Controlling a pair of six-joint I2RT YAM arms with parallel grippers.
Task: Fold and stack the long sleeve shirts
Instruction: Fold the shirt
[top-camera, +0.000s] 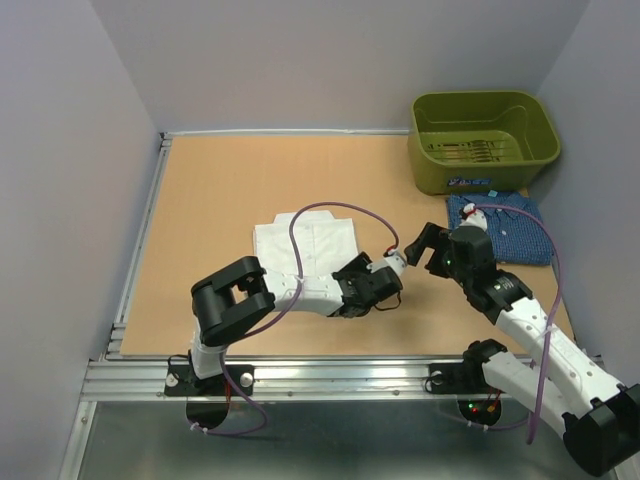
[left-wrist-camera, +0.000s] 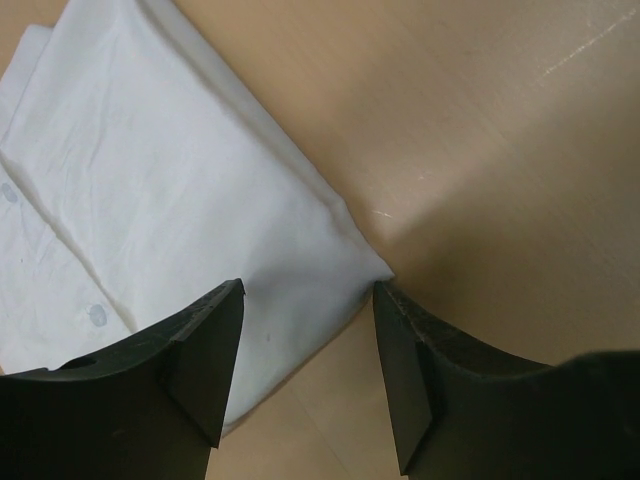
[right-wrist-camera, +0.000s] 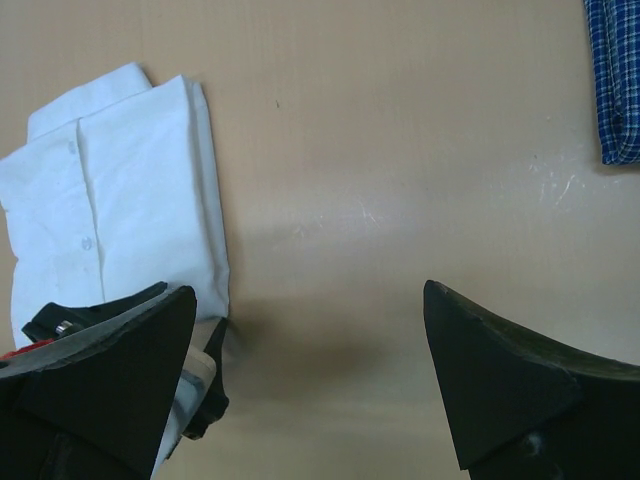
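Note:
The white shirt (top-camera: 305, 250) lies folded in the middle of the table, buttons up. My left gripper (top-camera: 380, 283) is open low over its near right corner. In the left wrist view the gripper (left-wrist-camera: 305, 292) straddles that corner of the white shirt (left-wrist-camera: 170, 190), with nothing pinched. My right gripper (top-camera: 428, 250) is open and empty over bare table just right of the white shirt. Its wrist view (right-wrist-camera: 310, 320) shows the white shirt (right-wrist-camera: 120, 200) at the left. The dark blue checked shirt (top-camera: 503, 228) lies folded at the right, and its edge shows in the right wrist view (right-wrist-camera: 615, 80).
An olive-green plastic bin (top-camera: 430, 165) stands at the back right, just behind the blue shirt. Grey walls enclose the table on the left, back and right. A metal rail (top-camera: 330, 375) runs along the near edge.

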